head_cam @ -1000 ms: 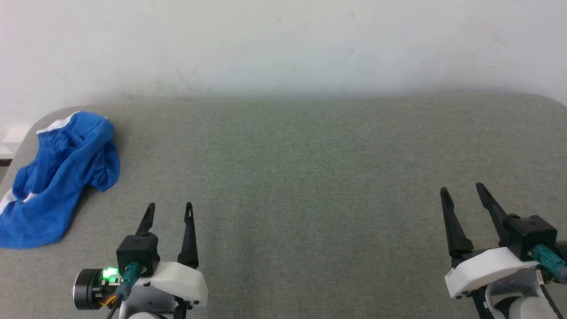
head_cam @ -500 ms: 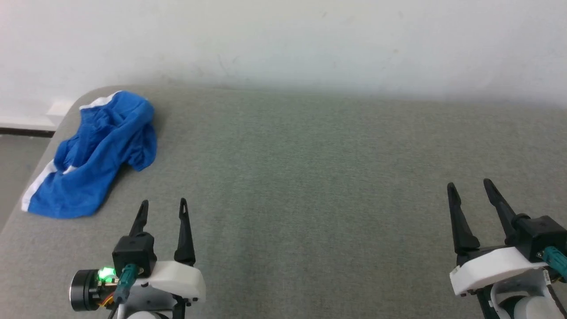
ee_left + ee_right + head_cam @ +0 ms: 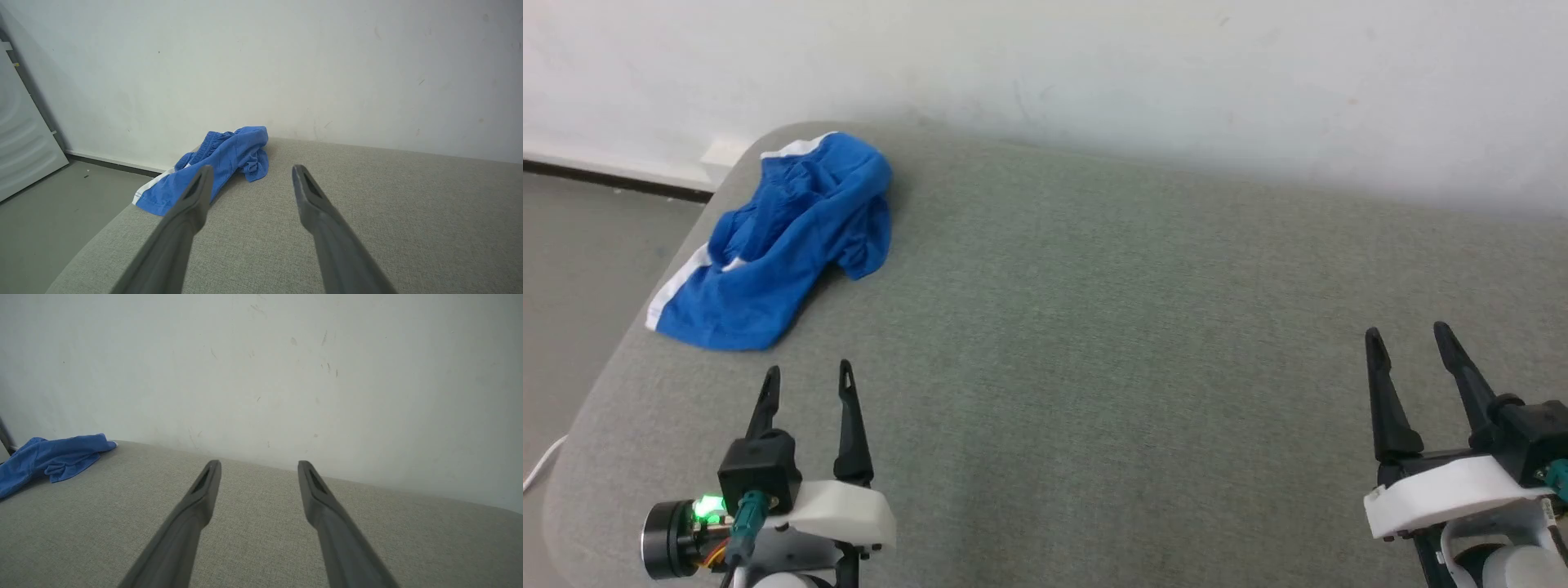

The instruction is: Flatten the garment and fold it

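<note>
Head view: the shorts (image 3: 776,245) lie crumpled at the far left corner of the grey bench (image 3: 1094,327), with one white-striped hem at the left edge. The left gripper (image 3: 809,369) is at the near edge towards the left, its fingers spread and empty, with its tips near the shorts but not touching them. The right gripper (image 3: 1408,331) is at the near right, also spread wide with nothing between its fingers, well apart from the shorts. A pale wall (image 3: 1045,65) runs behind the far edge, and grey floor (image 3: 588,237) lies past the left edge.

Left wrist view: the left gripper (image 3: 252,167) points at the far left corner with its fingers parted and empty. The shorts (image 3: 229,157) are heaped there, the striped hem hanging at the left edge and bare bench (image 3: 388,204) to their right.

Right wrist view: the right gripper (image 3: 259,462) stands open over bare bench (image 3: 102,522), facing the wall. The shorts (image 3: 53,457) lie well off to its left by the far edge.
</note>
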Robot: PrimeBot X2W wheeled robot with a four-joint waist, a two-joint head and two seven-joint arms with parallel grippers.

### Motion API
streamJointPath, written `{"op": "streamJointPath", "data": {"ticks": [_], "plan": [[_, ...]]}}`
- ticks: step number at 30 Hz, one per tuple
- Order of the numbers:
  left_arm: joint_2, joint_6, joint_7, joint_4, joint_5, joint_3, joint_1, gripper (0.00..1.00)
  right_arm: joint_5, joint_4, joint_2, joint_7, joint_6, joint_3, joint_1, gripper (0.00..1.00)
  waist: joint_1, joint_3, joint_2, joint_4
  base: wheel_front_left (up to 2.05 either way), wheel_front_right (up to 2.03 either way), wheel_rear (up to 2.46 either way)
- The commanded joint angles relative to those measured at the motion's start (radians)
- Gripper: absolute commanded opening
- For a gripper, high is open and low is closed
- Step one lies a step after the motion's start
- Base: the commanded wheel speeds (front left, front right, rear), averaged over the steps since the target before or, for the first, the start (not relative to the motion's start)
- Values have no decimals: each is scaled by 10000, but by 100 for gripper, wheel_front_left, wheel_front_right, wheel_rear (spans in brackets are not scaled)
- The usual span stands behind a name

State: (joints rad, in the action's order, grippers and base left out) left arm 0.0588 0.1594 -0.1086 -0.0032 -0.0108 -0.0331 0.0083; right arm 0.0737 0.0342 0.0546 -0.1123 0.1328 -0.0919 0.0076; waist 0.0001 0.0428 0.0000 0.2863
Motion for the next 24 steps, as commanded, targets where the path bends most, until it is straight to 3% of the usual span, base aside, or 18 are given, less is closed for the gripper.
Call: {"op": "streamJointPath", "data": {"ticks": [1, 11, 18, 24], "plan": [[-3, 127, -152, -24, -96, 54, -189, 100, 109, 100, -20, -117, -10, -54, 75, 100, -1, 91, 0, 303, 0, 0, 0], [73, 270, -361, -9, -156, 396, -459, 100, 89, 244, -23, -326, -12, -144, -18, 100, -1, 375, 0, 676, 0, 0, 0], [596, 95, -487, 227, -296, 966, -1542, 100, -83, 459, -25, -452, -13, -165, -194, 100, -1, 909, 0, 631, 0, 0, 0], [1484, -423, -612, 1232, -683, 1567, -3232, 100, -335, 764, -28, -577, -14, -290, -545, 100, -1, 1846, 0, 383, 0, 0, 0]]}}
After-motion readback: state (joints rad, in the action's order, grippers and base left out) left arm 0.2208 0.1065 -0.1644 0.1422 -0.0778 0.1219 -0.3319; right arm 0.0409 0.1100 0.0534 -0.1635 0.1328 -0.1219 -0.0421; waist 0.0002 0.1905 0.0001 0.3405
